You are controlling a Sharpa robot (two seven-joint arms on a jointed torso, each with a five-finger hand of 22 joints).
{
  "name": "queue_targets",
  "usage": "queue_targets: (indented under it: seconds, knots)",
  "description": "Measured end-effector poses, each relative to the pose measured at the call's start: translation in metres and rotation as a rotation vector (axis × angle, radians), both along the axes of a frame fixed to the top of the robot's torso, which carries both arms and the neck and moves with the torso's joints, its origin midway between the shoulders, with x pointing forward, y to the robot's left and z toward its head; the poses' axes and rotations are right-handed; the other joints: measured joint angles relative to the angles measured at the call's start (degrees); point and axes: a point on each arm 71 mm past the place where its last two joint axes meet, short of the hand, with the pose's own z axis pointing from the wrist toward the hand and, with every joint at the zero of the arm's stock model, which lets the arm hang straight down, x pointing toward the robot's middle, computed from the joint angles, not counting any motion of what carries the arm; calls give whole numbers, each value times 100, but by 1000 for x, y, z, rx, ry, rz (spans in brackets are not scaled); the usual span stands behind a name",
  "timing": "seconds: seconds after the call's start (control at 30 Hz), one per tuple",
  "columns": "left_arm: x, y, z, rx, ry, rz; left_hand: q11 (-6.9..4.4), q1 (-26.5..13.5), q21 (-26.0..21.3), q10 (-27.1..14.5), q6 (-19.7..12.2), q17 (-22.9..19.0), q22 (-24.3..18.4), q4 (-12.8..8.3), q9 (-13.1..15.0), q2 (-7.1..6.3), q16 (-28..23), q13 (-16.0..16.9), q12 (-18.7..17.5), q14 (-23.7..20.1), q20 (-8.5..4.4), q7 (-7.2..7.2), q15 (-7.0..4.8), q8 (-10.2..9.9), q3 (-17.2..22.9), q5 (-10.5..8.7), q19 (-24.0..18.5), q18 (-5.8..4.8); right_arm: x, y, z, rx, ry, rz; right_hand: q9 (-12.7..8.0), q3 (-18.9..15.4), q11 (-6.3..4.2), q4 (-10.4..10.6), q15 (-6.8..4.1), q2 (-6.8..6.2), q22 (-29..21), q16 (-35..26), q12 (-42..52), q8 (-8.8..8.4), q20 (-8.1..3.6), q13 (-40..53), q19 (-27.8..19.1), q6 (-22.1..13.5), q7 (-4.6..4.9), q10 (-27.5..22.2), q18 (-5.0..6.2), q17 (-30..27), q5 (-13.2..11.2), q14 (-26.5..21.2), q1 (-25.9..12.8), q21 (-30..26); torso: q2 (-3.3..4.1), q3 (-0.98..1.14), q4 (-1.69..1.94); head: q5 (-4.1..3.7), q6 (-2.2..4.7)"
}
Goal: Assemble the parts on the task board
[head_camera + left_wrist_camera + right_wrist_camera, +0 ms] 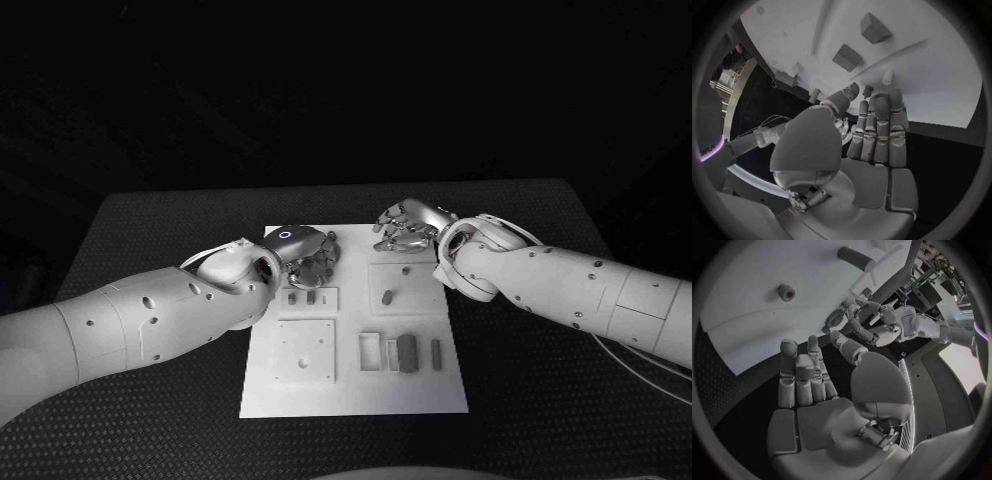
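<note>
the board [353,395] lies in the table's middle, long axis pointing away from the robot; left hand [306,262] and right hand [410,226] hover over its far end, fingers apart, holding nothing

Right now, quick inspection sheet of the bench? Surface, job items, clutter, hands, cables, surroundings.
Surface: black table, matte and textured, with the white task board lying flat in its middle.
Job's things: small grey parts in the board's recesses on the near side; two pegs sit on a square plate further back.
Clutter: nothing seen.
Hands: left hand above the board's far left part, fingers curled, part open, holding nothing; right hand above the far right edge, fingers apart, holding nothing.
Cables: thin wires loop at the right wrist and left wrist; a pale cable hangs under the right arm.
Surroundings: dark behind the table, equipment off to the side.
</note>
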Motion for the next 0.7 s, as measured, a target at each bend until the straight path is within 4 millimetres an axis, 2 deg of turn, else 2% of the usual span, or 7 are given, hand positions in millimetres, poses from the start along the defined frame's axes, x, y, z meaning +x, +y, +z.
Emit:
queue_targets:
  seconds: [0.13, 0.3, 0.7]
  knots:
    - [2, 1, -3, 11, -5, 5, -7, -89, 122, 11, 0, 147, 176, -82, -8, 89, 146, 5, -97, 21, -21, 0, -21, 0, 82, 0, 43, -2, -1, 1, 0, 2, -2, 1, 0, 0, 0, 0, 7, 0, 0, 0, 0, 0, 8, 0, 8, 0, -1, 0, 0, 0, 0, 7, 0, 0, 1, 0, 2, -7, -2]
    - [3, 2, -5, 16, -9, 8, -20, -160, 284, 28, 0, 306, 432, -122, -20, 70, 359, 16, -197, 71, -32, 0, -11, -38, 122, 0, 112, -2, -1, 1, 1, 3, -4, 1, -2, 0, 0, 0, 7, 0, 0, 0, 0, 0, 8, 0, 8, 1, -2, 0, 0, 0, 0, 7, 0, 0, 1, -1, 3, -8, -11]
    - [2, -1, -6, 13, -14, 2, -33, -205, 463, 45, -21, 442, 713, -136, -28, 70, 614, -6, -241, 134, -33, 21, -31, -38, 169, 0, 239, -1, -1, 1, 1, 4, -4, 1, -4, 0, -1, 0, -9, 0, 0, 0, 0, 0, 8, 0, 8, 22, 1, -1, 0, 0, 0, -8, 0, 0, -4, -2, 6, -28, -21]
